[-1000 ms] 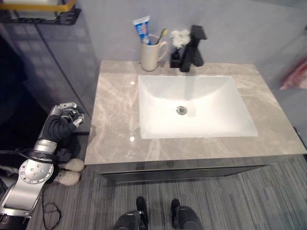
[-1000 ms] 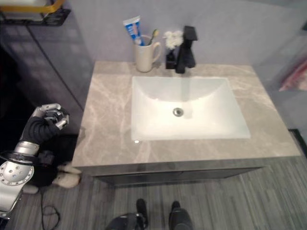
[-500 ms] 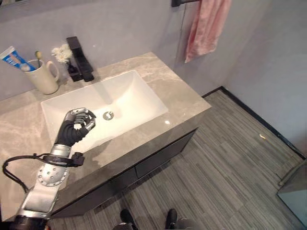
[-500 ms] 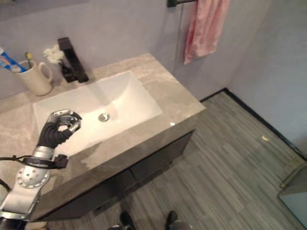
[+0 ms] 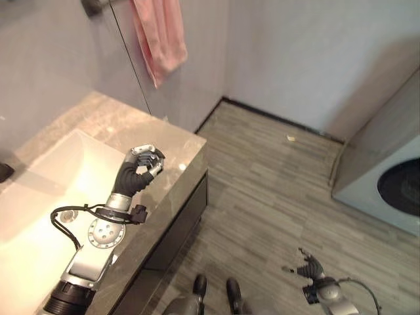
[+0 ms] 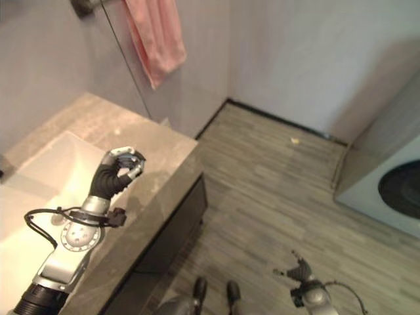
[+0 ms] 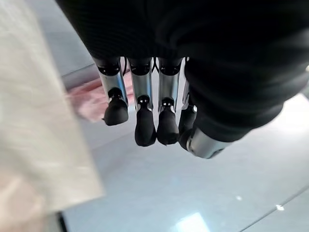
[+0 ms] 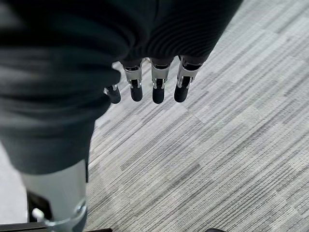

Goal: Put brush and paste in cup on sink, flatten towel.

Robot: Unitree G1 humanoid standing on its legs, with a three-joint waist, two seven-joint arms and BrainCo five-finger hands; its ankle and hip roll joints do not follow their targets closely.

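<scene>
Pink towel [image 5: 159, 36] hanging lengthwise (wall rail [image 5: 92, 6])

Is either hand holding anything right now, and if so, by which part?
Nothing is held. The left hand hangs curled and empty over the counter, short of the pink towel. The right hand hangs low over the floor, fingers relaxed and empty.

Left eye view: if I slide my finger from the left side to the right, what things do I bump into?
Sink → left hand → pink towel → right hand → washing machine.
</scene>
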